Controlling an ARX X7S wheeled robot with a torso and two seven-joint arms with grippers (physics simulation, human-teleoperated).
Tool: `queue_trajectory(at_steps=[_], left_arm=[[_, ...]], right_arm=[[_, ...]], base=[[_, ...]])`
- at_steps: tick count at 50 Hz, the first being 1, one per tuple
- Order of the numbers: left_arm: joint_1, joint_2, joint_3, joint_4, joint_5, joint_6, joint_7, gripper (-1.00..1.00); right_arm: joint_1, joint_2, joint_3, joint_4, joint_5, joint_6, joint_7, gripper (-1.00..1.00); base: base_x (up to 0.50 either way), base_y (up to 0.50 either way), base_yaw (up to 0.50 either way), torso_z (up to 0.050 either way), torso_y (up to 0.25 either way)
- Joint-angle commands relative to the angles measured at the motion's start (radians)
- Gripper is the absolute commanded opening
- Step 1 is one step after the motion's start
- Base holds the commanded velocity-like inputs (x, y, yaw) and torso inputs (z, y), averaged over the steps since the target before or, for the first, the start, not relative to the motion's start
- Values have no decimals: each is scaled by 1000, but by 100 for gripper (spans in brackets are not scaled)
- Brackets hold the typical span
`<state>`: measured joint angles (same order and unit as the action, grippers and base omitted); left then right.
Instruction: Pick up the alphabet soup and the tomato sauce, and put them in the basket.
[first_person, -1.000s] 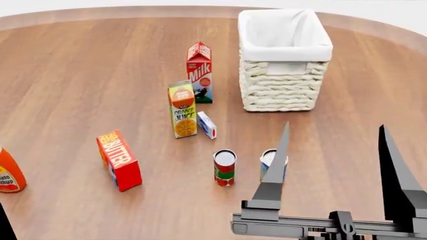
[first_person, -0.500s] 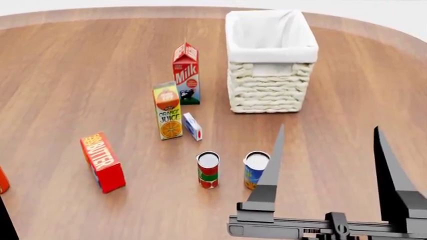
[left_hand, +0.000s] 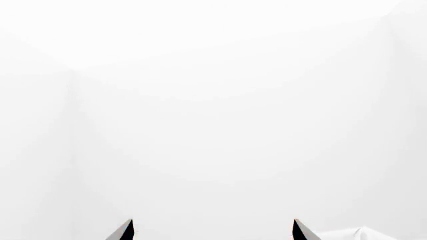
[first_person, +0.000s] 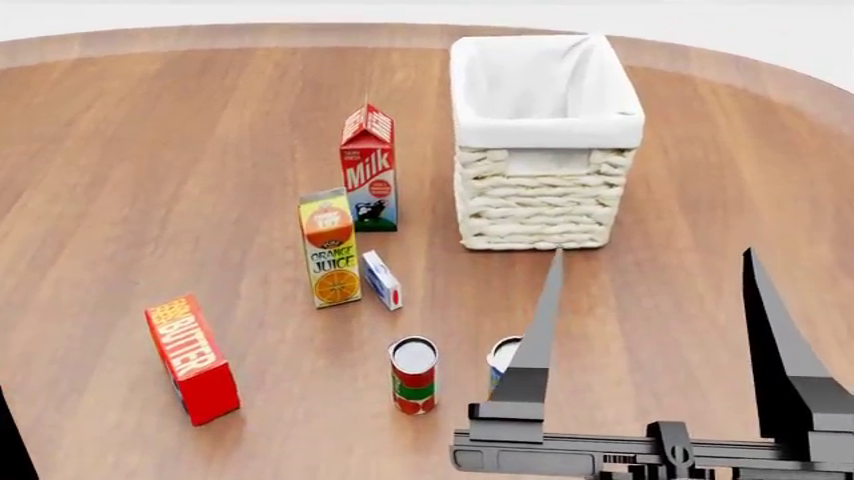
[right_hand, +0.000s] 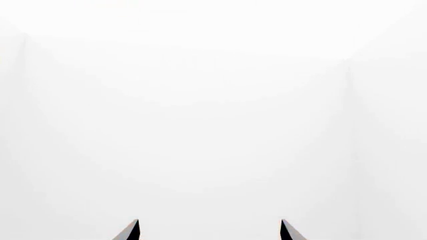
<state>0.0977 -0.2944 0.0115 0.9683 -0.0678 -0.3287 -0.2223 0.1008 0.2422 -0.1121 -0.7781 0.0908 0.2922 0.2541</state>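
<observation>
In the head view the tomato sauce can (first_person: 414, 375), red with a green band, stands upright near the table's front. The blue alphabet soup can (first_person: 502, 362) stands just right of it, partly hidden behind my right gripper's left finger. The cream wicker basket (first_person: 541, 205) with a white liner stands further back. My right gripper (first_person: 651, 258) is open and empty, raised in front of the camera, fingers pointing away. In the right wrist view its gripper (right_hand: 209, 223) faces blank white. My left gripper (left_hand: 213, 223) is open in its wrist view, also facing white; only a dark sliver shows in the head view.
A milk carton (first_person: 368, 167), an orange juice carton (first_person: 330, 248) and a small white-and-blue box (first_person: 380, 279) stand left of the basket. A red butter box (first_person: 192, 358) lies at the front left. The round wooden table's rim (first_person: 240, 35) curves along the back.
The head view has shifted: the table objects slid left and then lower in the picture, and the ketchup bottle left the view. The right gripper stayed open in the same place in the picture.
</observation>
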Motion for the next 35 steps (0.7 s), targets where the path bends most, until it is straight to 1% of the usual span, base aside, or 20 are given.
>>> queue_trajectory(at_steps=[1,7,11,14,17,18,19,22,24,28,30,32,35], left_arm=[[-1,-7,7,-4,-2,4,-8,100],[7,-10,16,-15,0,15,-12,100],[7,-11,24,-25,2,24,-13,100],[6,-13,22,-23,-2,20,-15,100],[7,-15,24,-23,-2,20,-17,100],[7,-15,24,-24,-3,22,-18,100],[7,-16,25,-24,-2,21,-19,100],[6,-17,29,-26,-1,22,-20,100],[6,-18,28,-26,-5,22,-21,100],[5,-21,27,-23,-7,20,-23,100],[4,-22,27,-21,-9,18,-25,100],[3,-23,27,-18,-11,15,-26,100],[2,-25,30,-17,-10,13,-28,100]], right_arm=[[-2,11,-5,-3,6,-1,10,100],[-15,17,-21,5,-3,-19,12,100],[-49,17,-29,54,-17,-102,14,100],[-10,21,-26,9,-3,-19,15,100],[-14,24,-25,10,0,-26,18,100],[-43,22,-30,49,-11,-92,18,100],[-46,22,-32,55,-13,-101,18,100],[-16,25,-28,14,2,-31,20,100],[-10,27,-27,8,5,-19,21,100],[-8,30,-27,6,11,-14,24,100],[-40,28,-35,45,-2,-85,25,100],[-6,31,-33,1,11,-10,26,100],[-14,33,-35,10,9,-27,28,100]], base=[[172,0,0,0,0],[215,0,0,0,0],[316,0,0,0,0],[329,0,0,0,0],[336,0,0,0,0],[336,0,0,0,0],[336,0,0,0,0],[337,0,0,0,0],[336,0,0,0,0],[339,0,0,0,0],[326,0,0,0,0],[320,0,0,0,0],[318,0,0,0,0]])
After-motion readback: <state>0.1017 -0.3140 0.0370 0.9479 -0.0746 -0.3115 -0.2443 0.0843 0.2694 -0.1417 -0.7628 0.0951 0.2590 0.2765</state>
